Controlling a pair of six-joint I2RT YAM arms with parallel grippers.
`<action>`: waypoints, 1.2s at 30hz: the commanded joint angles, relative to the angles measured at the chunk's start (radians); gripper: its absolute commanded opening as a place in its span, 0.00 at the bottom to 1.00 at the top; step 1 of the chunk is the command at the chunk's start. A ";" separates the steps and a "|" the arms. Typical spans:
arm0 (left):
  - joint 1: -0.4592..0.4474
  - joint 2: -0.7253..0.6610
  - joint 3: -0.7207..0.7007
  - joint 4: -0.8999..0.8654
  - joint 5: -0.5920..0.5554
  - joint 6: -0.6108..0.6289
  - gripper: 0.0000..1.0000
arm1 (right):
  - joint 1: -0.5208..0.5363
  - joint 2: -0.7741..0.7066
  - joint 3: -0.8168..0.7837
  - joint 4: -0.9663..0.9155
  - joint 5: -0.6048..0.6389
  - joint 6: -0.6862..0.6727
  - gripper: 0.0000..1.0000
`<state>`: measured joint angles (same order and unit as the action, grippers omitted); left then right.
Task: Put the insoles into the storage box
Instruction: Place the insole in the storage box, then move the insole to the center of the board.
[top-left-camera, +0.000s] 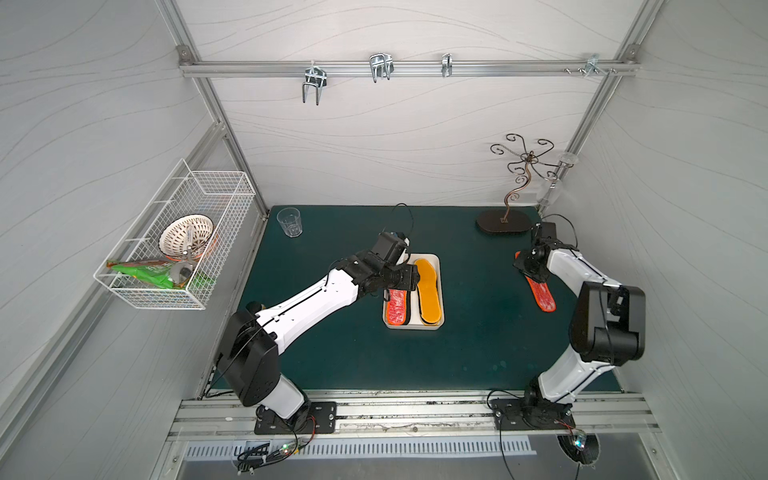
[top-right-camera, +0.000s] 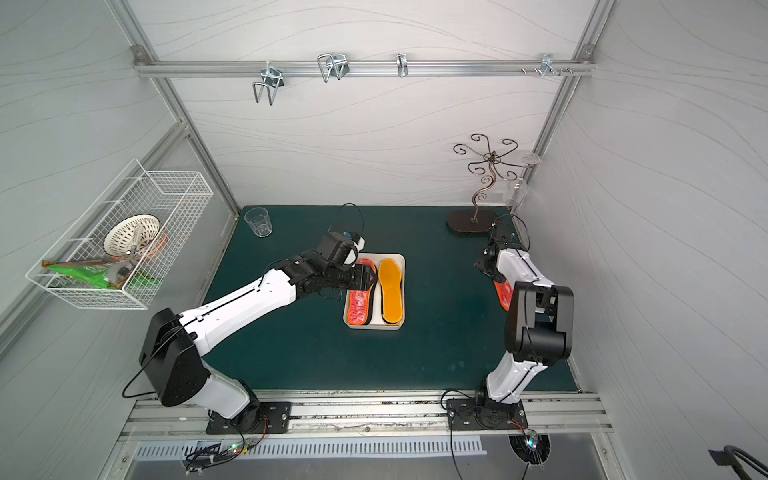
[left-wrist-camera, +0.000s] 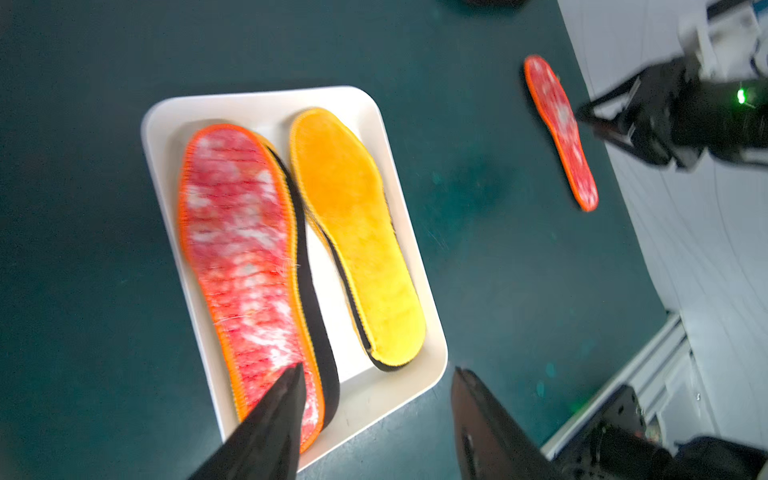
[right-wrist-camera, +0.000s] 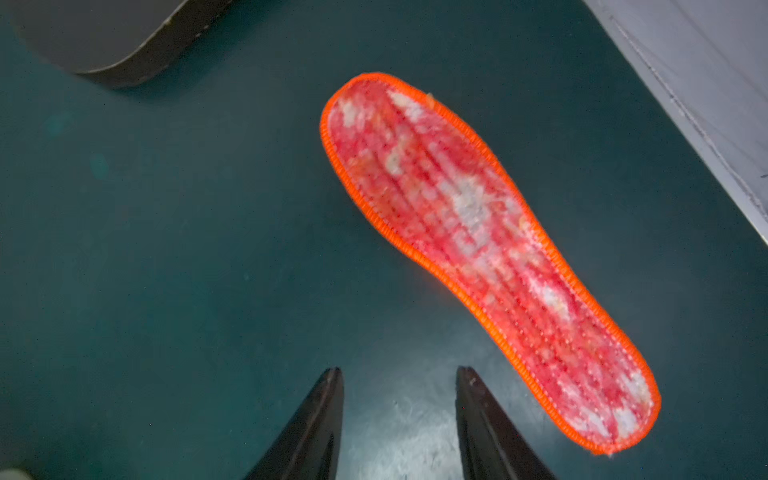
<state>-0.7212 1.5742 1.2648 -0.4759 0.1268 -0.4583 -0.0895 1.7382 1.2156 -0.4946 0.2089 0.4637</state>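
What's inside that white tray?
Two stacks: a red insole atop a black one, and a yellow insole over a black edge. How many lie underneath is covered.

In both top views the left arm (top-left-camera: 316, 295) covers the upper left corner of the box (top-left-camera: 411, 326) and the upper part of its red insole (top-left-camera: 397, 307). Black insoles (left-wrist-camera: 316, 316) beneath show only edges; their number is unclear. At right, the right arm (top-right-camera: 523, 266) hides much of the loose red insole (top-right-camera: 503, 296). The left wrist view is blurred.

Both top views are looking down over the whole table (top-left-camera: 332, 353); both wrist cameras, close above it, are showing the loose insole (right-wrist-camera: 478, 257).
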 joint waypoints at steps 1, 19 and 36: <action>-0.028 0.066 0.006 0.023 0.087 0.028 0.66 | -0.032 0.043 0.043 -0.031 0.023 0.006 0.43; -0.028 0.072 -0.003 0.039 -0.023 0.020 0.67 | -0.170 0.251 0.120 -0.060 -0.207 -0.008 0.48; 0.138 -0.110 -0.200 0.149 -0.087 -0.059 0.66 | 0.074 -0.010 -0.252 0.191 -0.447 0.292 0.51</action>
<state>-0.5980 1.4929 1.0710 -0.3748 0.0666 -0.5095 -0.0631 1.7657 1.0302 -0.3359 -0.1925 0.6525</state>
